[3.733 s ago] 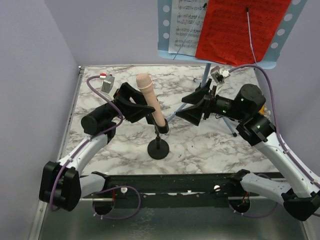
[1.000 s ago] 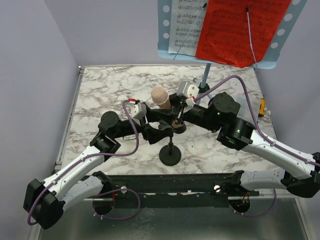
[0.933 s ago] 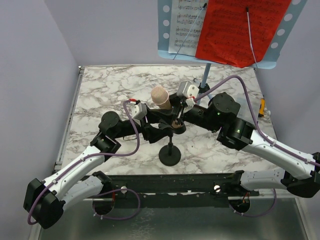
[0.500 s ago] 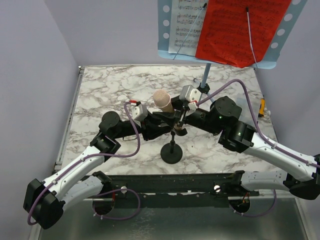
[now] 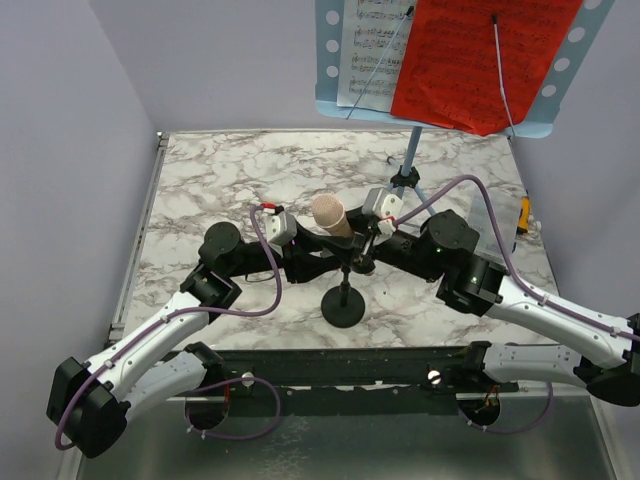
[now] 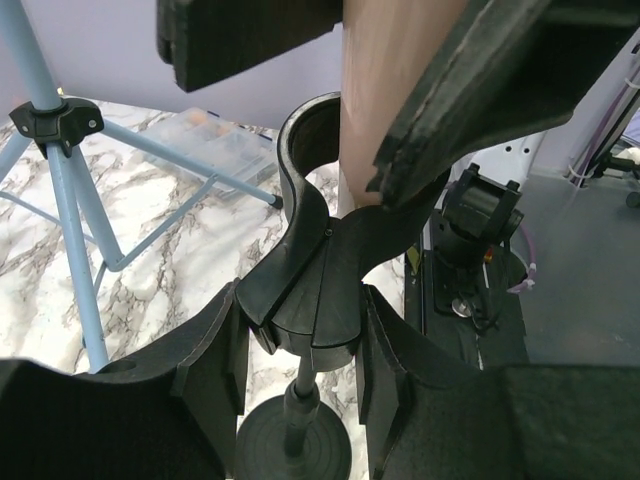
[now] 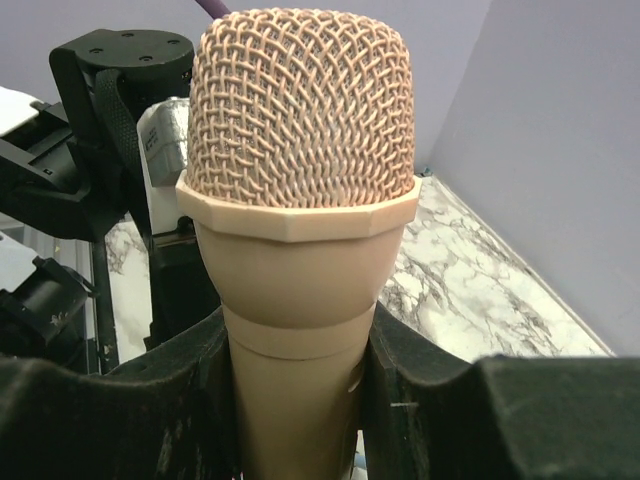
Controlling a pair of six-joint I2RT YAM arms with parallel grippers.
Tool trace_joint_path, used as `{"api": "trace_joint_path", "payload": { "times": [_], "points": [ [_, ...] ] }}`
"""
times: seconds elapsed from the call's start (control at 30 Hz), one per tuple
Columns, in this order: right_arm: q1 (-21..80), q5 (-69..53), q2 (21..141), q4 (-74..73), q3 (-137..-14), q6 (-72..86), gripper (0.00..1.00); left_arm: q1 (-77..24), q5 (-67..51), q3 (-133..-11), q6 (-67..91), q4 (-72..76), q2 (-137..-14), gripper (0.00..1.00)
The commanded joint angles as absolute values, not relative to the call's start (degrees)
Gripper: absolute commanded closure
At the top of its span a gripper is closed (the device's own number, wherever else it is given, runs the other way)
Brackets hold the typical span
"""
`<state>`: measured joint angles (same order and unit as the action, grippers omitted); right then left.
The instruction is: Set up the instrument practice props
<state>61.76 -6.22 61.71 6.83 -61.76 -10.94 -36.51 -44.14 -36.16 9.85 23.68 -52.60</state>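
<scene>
Above counter (image 5: 200,180), found left claw (image 6: 300,345) freshly closed from wide onto black clip (image 6: 300,240); right claw (image 7: 295,400) gripping microphone (image 7: 300,150); judged seating nearly finished

L arm (image 5: 150,340) came fwd from its base at near-left, elbow bent, forearm angled in twd centre. L hand (image 6: 300,330) pointed right, approx level, its fingers (image 6: 200,370) pressed on either side of the black mic clip (image 6: 320,270). R arm (image 5: 560,315) lay low from near-right, forearm angled in twd centre. R hand (image 7: 295,340) pointed left, jaws part-closed & clamped on the pinkish-beige mic (image 7: 300,150), just below its grille. Both hands faced each other, tips close together, R hand sitting above L.
</scene>
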Motion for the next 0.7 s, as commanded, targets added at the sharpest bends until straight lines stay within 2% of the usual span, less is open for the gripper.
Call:
{"api": "trace_joint_path", "payload": {
  "times": [0.0,0.67],
  "points": [
    [61.99,-5.04,58.88,10.07,-58.66,-8.35,1.00,-36.65,-45.16,-36.77,9.12,20.49,-52.71,1.00],
    [61.96,-4.04,56.95,12.76,-53.68,-7.08,1.00,-36.59,-46.60,-37.30,10.66,20.52,-52.74,1.00]
  ]
}}
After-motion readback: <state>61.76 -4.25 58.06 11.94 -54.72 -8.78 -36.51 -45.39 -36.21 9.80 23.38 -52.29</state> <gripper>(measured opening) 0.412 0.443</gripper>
